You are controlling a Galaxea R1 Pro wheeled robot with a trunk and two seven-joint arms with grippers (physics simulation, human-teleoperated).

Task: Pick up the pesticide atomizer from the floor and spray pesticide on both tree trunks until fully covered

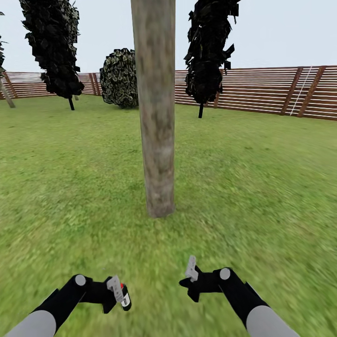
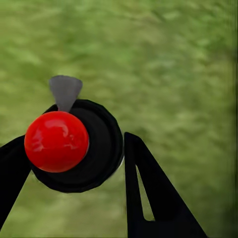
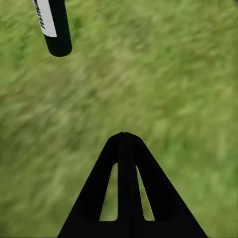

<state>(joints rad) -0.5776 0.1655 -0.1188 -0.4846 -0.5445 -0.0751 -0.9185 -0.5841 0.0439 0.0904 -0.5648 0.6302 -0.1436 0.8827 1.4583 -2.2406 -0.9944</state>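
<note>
- The left claw (image 1: 116, 291) is closed on the pesticide atomizer (image 1: 125, 296), its red top (image 2: 56, 141) bulging out between the 2 fingers. The bottle looks pinched off to 1 side, so I'd worry it twists or slips out onto the grass (image 1: 262, 196).
- The right claw (image 1: 191, 274) is fully closed with nothing in it, its fingers pressed together, just across from the left one.
- The tree trunk (image 1: 156, 140) stands ahead of both claws, well apart. Spraying from here may fall short and leave the trunk bare.
- I can't tell which way the nozzle faces; aimed wrong, the spray would land on the lawn.
- 1 thick trunk stands close ahead, and a second shows farther off at the left edge.
</note>
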